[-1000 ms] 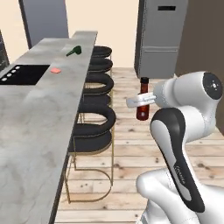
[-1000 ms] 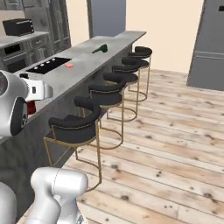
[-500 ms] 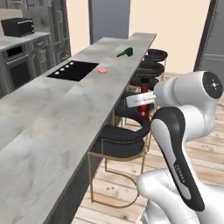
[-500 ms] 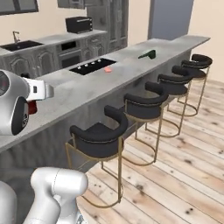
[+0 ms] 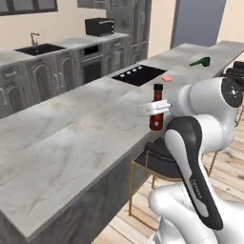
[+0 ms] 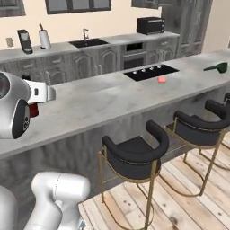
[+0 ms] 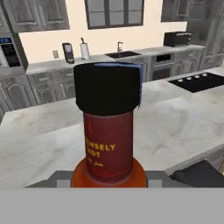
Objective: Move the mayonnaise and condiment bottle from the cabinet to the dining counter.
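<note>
1. While the bottle (image 5: 156, 106) rides in the fingers (image 5: 153, 108), the whole outlook has swung: a second ago the base views looked along the stool side of the island with floorboards ahead, and now the marble counter (image 5: 71, 143) runs across the left base view from lower left to upper right. That is the cameras turning with the base, not the things moving.
2. Judging by that turn, the robot is squaring up to the counter, so the carry looks nearly done and the set-down comes next.
3. Gripping state: the fingers are clamped on the bottle's body, unchanged over the last second. In the left base view the white hand crosses the bottle at mid-height, centre right of the frame.
4. Where it is: the bottle hangs in the air at the counter's near edge, not yet resting on the marble. In the right base view a sliver of red (image 6: 33, 110) peeps out beside the arm at the left edge.
5. Axis: the bottle stands upright, long axis vertical, black cap on top and the wider red base below.
6. In the hand view the cap (image 7: 107, 87) sits nearest the lens, centre frame, with the yellow-lettered neck (image 7: 108, 155) running down toward the bottom.
7. A cooktop (image 5: 139, 74), a small pink thing (image 5: 166, 77) and a green thing (image 5: 200, 61) lie further along, upper right, well apart from the bottle.
</note>
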### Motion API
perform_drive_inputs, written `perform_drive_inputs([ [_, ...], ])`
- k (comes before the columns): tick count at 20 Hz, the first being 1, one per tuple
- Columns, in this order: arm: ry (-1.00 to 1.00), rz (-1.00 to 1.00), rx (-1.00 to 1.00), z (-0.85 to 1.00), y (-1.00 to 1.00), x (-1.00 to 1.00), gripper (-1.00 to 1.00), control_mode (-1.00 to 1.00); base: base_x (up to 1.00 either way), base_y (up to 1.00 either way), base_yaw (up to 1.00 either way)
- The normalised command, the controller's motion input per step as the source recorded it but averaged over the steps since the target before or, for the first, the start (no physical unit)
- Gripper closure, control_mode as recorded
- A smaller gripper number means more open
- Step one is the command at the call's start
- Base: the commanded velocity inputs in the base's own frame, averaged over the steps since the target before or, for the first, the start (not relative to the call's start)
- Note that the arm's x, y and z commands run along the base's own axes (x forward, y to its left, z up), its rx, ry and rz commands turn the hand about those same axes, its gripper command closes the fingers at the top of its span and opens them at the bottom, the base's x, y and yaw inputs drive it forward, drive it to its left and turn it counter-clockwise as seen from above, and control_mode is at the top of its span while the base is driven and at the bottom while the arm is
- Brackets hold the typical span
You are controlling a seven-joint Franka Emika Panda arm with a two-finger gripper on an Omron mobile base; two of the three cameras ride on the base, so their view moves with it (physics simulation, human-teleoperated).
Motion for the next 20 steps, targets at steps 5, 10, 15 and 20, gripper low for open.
perform_drive_inputs([
  [5, 0.0, 0.0, 0.0, 0.0, 0.0, 0.0, 1.0, 1.0, 0.49, 0.0, 0.58],
  [10, 0.0, 0.0, 0.0, 0.0, 0.0, 0.0, 1.0, 1.0, 0.74, -0.04, 0.53],
  [15, 0.0, 0.0, 0.0, -0.09, 0.0, 0.07, 1.0, -1.0, 0.39, -0.04, 0.18],
  [20, 0.0, 0.02, 0.0, -0.45, -0.17, 0.4, 1.0, -1.0, 0.0, 0.0, 0.0],
])
